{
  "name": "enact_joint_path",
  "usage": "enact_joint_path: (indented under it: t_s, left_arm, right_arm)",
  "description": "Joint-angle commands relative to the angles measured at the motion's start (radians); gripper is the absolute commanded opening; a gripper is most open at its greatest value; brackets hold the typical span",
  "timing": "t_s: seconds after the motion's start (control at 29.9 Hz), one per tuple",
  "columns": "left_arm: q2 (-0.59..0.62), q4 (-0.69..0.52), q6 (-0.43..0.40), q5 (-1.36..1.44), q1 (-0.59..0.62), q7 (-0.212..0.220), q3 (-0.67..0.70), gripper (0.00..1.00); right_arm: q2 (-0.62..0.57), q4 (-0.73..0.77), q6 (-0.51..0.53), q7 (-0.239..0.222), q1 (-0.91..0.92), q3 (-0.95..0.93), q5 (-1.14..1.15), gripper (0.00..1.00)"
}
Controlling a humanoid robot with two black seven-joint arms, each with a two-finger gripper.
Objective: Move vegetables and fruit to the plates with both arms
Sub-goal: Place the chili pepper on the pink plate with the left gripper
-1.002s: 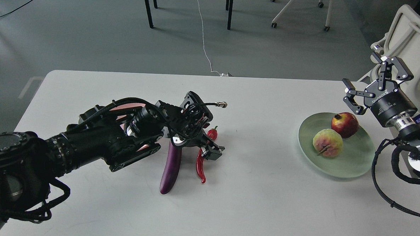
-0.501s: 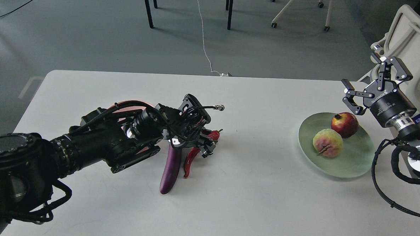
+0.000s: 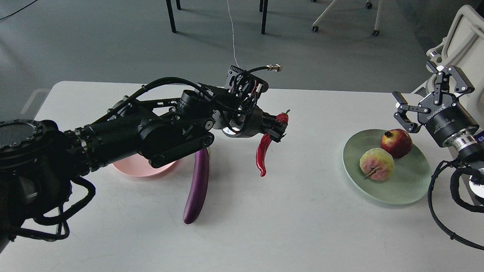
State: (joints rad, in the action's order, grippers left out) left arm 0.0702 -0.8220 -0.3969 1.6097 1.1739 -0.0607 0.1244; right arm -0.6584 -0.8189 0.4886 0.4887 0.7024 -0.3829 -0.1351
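The left gripper (image 3: 278, 127) is clamped on the upper end of the chili pepper (image 3: 262, 151), near its stem, and holds it clear of the table (image 3: 286, 236). The pepper is wrinkled, glossy red and curved, hanging tip-down from the black fingers, its small green stem poking up beside them. Cables loop over the wrist behind the gripper.

Below and to the left lies the eggplant (image 3: 197, 188), long, slender and shiny purple, flat on the white tabletop with its upper end hidden under the arm. Just beside that, the pale pink plate (image 3: 140, 169) shows only as a curved sliver of smooth plastic under the black forearm, which covers most of it.

Well apart, at the table's right side, sits the pale green plate (image 3: 403, 192), round and shallow. On it rest the pomegranate (image 3: 397, 143), dark red and round with a small crown tip, and, touching or nearly touching it, the bumpy fruit (image 3: 376, 164), yellow-green flushed pink with a brown stem. The right gripper (image 3: 425, 101) hovers above the plate's far edge with its fingers spread wide and nothing between them. Past the table lie grey floor, chair legs and a trailing white cable.
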Motion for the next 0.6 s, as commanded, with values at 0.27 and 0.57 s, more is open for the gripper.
enact_joint_path:
  t_s: [0.27, 0.57]
  left_arm:
    - [0.385, 0.012, -0.006, 0.006, -0.029, -0.159, -0.255, 0.11]
    - [0.436, 0.047, -0.002, -0.010, -0.074, -0.162, -0.242, 0.21]
  right_arm:
    - [0.014, 0.001, 0.000, 0.000, -0.001, 0.007, 0.005, 0.99]
    - [0.019, 0.003, 0.000, 0.000, -0.001, 0.009, 0.005, 0.99]
